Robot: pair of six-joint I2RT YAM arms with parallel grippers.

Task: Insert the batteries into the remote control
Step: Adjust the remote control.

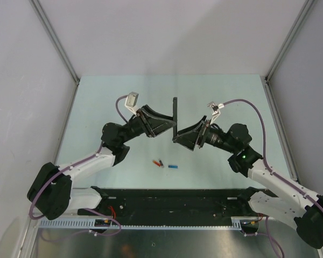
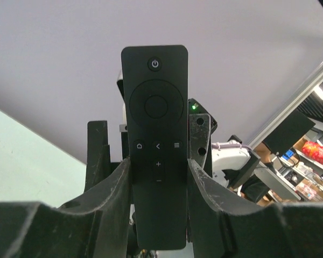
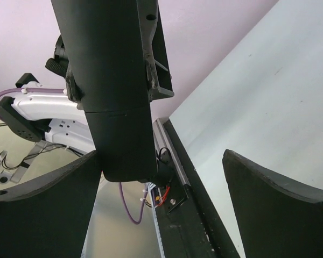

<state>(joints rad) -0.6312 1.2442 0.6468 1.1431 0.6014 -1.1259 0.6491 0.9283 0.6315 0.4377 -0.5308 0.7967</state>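
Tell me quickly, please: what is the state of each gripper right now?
Left gripper: closed on the remote control.
Right gripper: open, jaws wide apart, holding nothing.

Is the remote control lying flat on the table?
No, the left gripper clamps the remote control between its fingers, raised off the table.

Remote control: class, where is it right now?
In the top view, the remote control is held mid-table by the left fingers, with the open right fingers just right of it.
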